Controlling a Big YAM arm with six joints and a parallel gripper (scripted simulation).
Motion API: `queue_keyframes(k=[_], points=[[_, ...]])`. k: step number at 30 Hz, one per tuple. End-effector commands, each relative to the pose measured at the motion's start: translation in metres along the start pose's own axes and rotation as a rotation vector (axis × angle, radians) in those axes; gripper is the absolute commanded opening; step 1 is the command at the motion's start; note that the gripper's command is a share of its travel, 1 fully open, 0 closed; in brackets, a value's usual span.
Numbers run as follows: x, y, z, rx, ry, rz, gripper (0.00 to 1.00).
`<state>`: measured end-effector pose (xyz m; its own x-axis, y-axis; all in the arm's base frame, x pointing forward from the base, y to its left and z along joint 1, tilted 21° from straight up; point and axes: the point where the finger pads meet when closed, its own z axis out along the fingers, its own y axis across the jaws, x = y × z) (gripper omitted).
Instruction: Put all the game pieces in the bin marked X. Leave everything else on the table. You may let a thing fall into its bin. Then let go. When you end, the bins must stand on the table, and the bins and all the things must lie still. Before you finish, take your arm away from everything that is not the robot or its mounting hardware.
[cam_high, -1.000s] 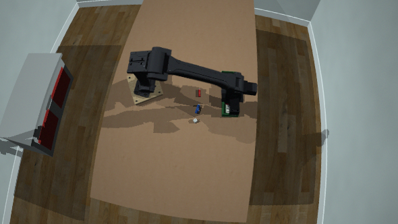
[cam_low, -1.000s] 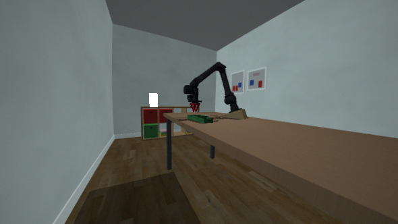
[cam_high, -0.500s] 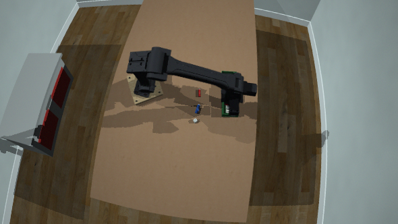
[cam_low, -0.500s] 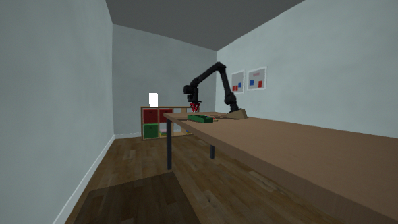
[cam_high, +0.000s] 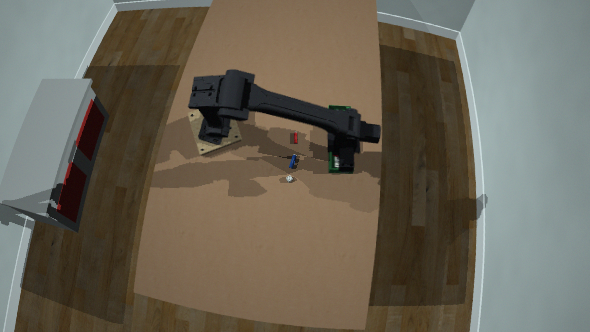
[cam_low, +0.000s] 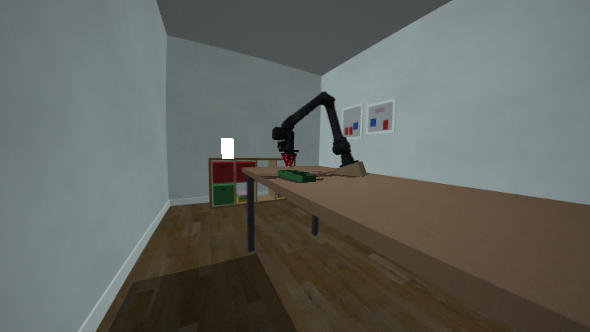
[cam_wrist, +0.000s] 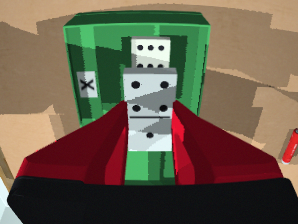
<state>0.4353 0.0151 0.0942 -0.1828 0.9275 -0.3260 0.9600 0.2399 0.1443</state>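
Note:
My gripper (cam_high: 345, 164) (cam_low: 288, 165) (cam_wrist: 149, 110) is shut on a pale domino (cam_wrist: 150, 92) with four pips and one pip showing. It is held above the green bin marked X (cam_high: 341, 172) (cam_low: 307, 178) (cam_wrist: 110, 19); the X label (cam_wrist: 87, 84) shows in the wrist view. Another white domino (cam_wrist: 150, 47) (cam_high: 336, 161) with six pips lies in that bin, partly hidden behind the held one. A small white piece (cam_high: 289, 178), too small to identify, lies on the table between the arm base and the bin.
A red cylinder like a battery (cam_high: 295, 137) (cam_wrist: 290, 146) and a blue elongated thing (cam_high: 293, 161) lie on the table, on the arm-base side of the bin. More green (cam_high: 340, 107) shows beyond the arm; whether it is a second bin is hidden. The table edge is close beyond the bin.

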Motion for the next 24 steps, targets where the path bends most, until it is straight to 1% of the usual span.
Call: queue_keyframes(k=[1,4,6,7,10,15,18,19,20,21,24], points=[[-0.006,0.002,0.012,0.001,-0.002,0.002,0.2],[-0.006,0.002,0.018,0.001,-0.002,0.002,0.2],[-0.006,0.002,0.018,0.001,-0.002,0.002,0.2],[-0.011,0.017,0.011,-0.029,-0.005,0.012,0.2],[-0.006,0.001,0.026,0.001,-0.001,0.002,0.2],[-0.006,0.001,0.036,0.001,-0.002,0.002,0.2],[-0.01,0.014,0.032,-0.022,-0.005,0.01,0.2],[-0.011,0.017,0.029,-0.031,-0.006,0.013,0.2],[-0.014,0.021,0.022,-0.049,-0.009,0.019,0.2],[-0.015,0.024,0.019,-0.055,-0.01,0.021,0.2],[-0.014,0.023,0.021,-0.051,-0.009,0.019,0.2]])
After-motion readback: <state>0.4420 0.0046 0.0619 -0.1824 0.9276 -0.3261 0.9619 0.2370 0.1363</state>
